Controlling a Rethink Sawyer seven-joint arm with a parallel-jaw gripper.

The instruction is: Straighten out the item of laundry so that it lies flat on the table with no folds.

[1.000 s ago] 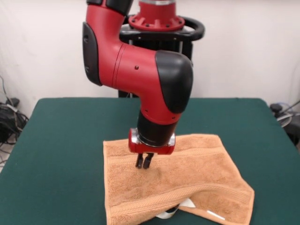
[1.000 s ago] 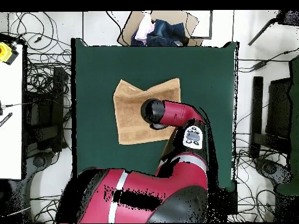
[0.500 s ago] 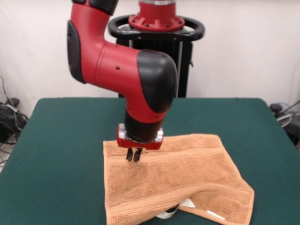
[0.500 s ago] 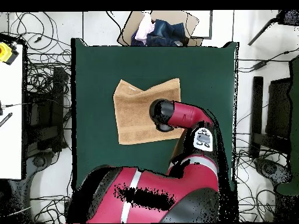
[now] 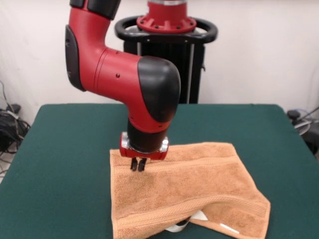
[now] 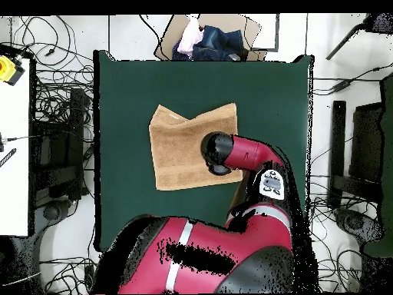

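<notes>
In the front view, the end effector (image 5: pixel 137 165) hangs over the towel (image 5: pixel 184 191) near that cloth's upper left corner, just left of centre in the frame. Its two dark fingers (image 5: pixel 133 165) point straight down and sit close together, nearly closed, with nothing between them. The tips stand at or just above the pile; whether they touch it cannot be told. A second ago the end effector was further right, over the middle of the towel's upper part; half a second ago it was part of the way across. The red and black arm (image 5: pixel 124 84) has swung left with it.

The towel lies on the green desk (image 5: pixel 60 164) in the lower centre of the frame, unchanged across the three moments. Its lower edge is turned over into a ridge running toward the lower right corner, and a white label (image 5: pixel 199 216) shows beneath that fold. A woven band runs along the upper part.

In the overhead view, the towel (image 6: pixel 180 150) lies left of centre on the desk (image 6: pixel 261 100). Its top edge dips in a shallow notch. The arm's black wrist (image 6: pixel 217 151) covers the towel's right edge and hides the end effector, so its state cannot be read here. Earlier this wrist sat further left, over the towel's middle. A pile of cloth in a cardboard box (image 6: pixel 211 38) sits beyond the desk's top edge.
</notes>
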